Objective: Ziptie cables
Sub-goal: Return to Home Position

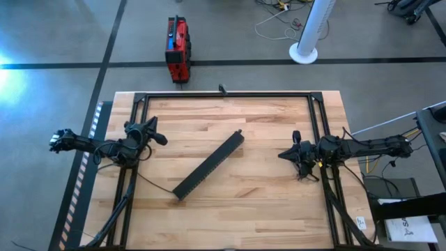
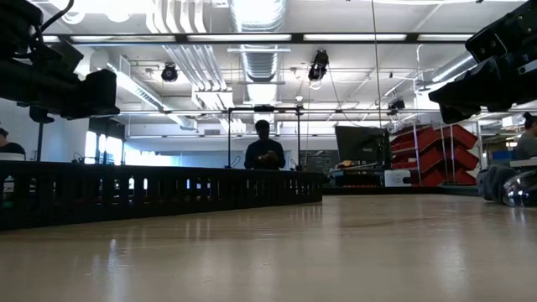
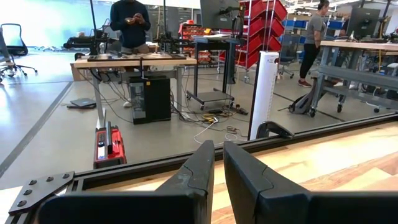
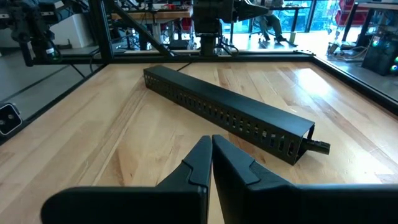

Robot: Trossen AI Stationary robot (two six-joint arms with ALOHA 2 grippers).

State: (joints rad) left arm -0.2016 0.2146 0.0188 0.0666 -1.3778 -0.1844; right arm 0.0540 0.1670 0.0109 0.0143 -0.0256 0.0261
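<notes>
Cables show in the high view. A long flat black slotted bar lies slantwise on the middle of the wooden table; it also shows in the right wrist view and in the low view. My left gripper hovers shut at the table's left side, pointing level toward the far edge, its fingers touching nothing. My right gripper hovers shut at the table's right side, pointing at the bar, with nothing between its fingers.
A black metal frame runs along the table's far, left and right edges. A thin dark strand trails from the bar's near end. On the floor beyond the far edge stand a red case and a white column. People stand in the room behind.
</notes>
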